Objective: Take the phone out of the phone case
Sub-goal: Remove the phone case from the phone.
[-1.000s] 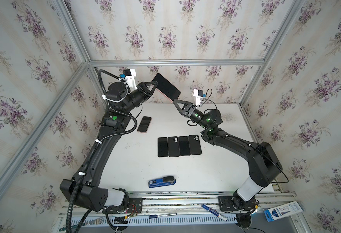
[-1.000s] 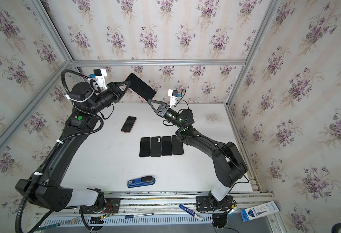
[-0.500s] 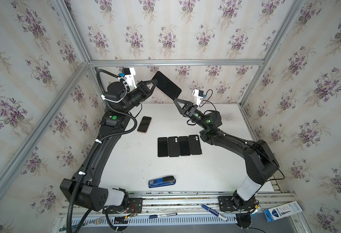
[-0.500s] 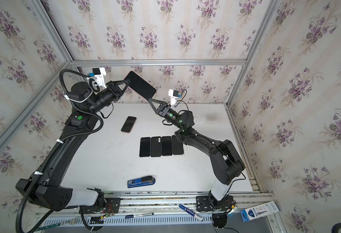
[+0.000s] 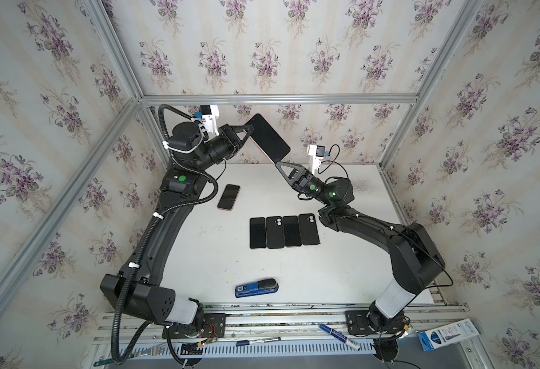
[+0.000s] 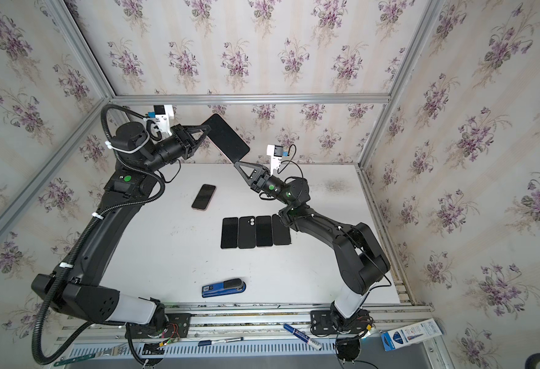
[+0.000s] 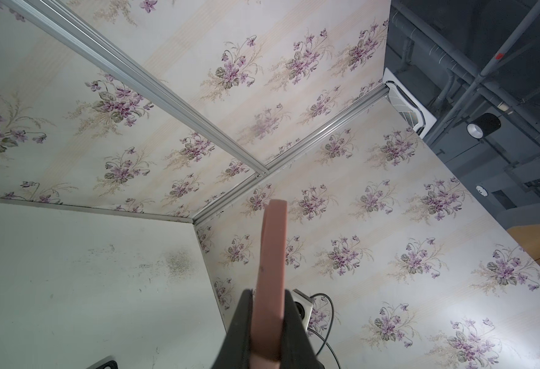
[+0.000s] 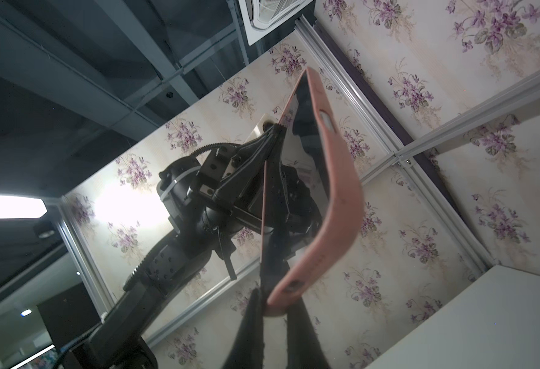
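A phone [image 5: 270, 139] [image 6: 227, 137] with a dark screen sits in a pink phone case [image 8: 335, 198] and is held up in the air near the back wall. My left gripper [image 5: 250, 133] [image 6: 207, 131] is shut on its upper left corner. In the left wrist view the pink case edge [image 7: 272, 255] stands between the left gripper's [image 7: 267, 295] black fingers. My right gripper [image 5: 277, 163] [image 6: 235, 163] reaches up from below and is shut on the case's lower corner, as the right wrist view shows [image 8: 273, 303].
On the white table [image 5: 204, 255] lie a loose phone [image 5: 228, 197], a row of several dark phones and cases [image 5: 284, 231] and a blue stapler [image 5: 256, 287]. Pens [image 5: 339, 335] lie on the front rail. Flowered walls close in the back and both sides.
The right gripper's jaws have closed on the lower corner of the cased phone. The left gripper has kept its hold and shifted the phone slightly.
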Controlling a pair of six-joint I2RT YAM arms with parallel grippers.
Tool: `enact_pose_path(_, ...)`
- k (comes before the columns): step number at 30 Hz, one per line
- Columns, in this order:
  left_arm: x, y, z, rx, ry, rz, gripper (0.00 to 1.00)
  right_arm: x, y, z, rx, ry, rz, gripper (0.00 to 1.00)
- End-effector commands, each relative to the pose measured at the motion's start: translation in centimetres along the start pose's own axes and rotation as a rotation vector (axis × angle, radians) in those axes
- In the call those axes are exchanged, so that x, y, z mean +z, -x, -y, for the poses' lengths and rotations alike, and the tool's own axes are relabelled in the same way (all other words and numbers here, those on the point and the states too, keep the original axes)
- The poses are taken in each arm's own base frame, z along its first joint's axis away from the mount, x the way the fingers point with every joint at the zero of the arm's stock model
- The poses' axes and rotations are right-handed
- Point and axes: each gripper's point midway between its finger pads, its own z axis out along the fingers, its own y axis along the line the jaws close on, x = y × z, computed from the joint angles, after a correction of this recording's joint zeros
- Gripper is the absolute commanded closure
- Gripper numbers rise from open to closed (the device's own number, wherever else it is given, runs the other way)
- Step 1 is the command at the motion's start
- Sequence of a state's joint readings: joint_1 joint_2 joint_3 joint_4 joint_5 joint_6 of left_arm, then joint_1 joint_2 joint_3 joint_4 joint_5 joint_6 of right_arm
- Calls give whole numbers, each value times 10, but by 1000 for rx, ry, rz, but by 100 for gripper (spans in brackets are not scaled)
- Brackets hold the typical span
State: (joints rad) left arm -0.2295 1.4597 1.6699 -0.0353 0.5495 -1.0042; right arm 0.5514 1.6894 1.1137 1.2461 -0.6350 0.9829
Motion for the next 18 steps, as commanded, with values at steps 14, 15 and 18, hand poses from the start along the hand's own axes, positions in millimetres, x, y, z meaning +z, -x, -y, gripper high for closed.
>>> enact_pose_path(14,-14,-5,30,-45,-73,-67,100,5,-15,36,-297,-124,-119,97)
enact_pose_path(15,-15,-3,32,-35,-80,-68,100,-8,-4,46,-294,-159,-93,94)
enact_pose_path(18,-19,1,41,20,-108,-88,100,-26,-5,48,-281,-198,-105,77)
